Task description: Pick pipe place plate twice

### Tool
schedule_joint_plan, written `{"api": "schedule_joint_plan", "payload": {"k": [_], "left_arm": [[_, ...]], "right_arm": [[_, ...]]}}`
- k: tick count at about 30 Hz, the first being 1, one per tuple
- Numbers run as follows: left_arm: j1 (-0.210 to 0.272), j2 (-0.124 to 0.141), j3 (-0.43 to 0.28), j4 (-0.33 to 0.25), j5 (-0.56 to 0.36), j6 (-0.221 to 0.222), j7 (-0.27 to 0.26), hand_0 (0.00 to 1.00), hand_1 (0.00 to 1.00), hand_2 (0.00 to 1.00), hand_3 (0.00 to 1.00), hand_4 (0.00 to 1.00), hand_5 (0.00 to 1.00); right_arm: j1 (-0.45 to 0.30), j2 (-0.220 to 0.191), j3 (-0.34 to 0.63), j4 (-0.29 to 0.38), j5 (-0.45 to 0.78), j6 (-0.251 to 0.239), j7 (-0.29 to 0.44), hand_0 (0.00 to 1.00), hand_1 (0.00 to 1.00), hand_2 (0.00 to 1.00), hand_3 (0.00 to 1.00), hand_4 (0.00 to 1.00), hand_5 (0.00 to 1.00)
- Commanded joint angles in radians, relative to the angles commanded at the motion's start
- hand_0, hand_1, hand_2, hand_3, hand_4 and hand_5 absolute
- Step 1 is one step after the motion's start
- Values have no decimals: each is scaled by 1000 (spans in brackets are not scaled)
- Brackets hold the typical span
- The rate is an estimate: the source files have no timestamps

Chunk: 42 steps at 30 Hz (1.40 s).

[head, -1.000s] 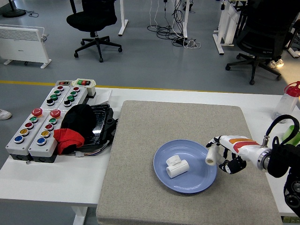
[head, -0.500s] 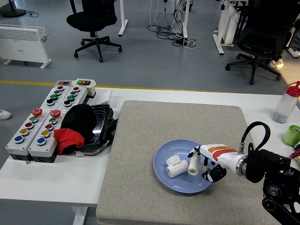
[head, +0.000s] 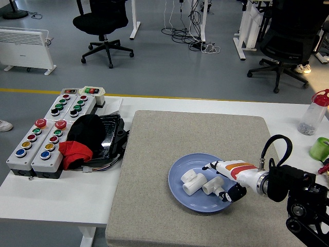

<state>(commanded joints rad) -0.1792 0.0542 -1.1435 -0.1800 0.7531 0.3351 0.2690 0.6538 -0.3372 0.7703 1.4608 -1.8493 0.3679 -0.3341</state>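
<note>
White second pipe (head: 211, 186) sits low on the blue plate (head: 180, 193), lower centre, beside the first pipe (head: 191, 181); right robot hand (head: 224, 181) has let go of it. Next, I'd guess: withdraw.

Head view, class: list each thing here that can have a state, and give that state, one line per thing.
First pipe: lying on the plate.
Second pipe: lying on the plate beside the first, right hand at it.
Plate: flat on the grey mat, holding both pipes.
Right hand: over the plate, fingers open.
Bottle: upright, red cap on.
</note>
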Motion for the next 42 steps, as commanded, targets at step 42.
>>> {"api": "schedule_joint_plan", "payload": {"k": [42], "left_arm": [[15, -3, -18, 0, 33, -1, 6, 721, 763, 727, 684, 416, 998]], "right_arm": [[-195, -7, 557, -68, 1190, -600, 406, 868, 827, 907, 880, 617, 519]]}}
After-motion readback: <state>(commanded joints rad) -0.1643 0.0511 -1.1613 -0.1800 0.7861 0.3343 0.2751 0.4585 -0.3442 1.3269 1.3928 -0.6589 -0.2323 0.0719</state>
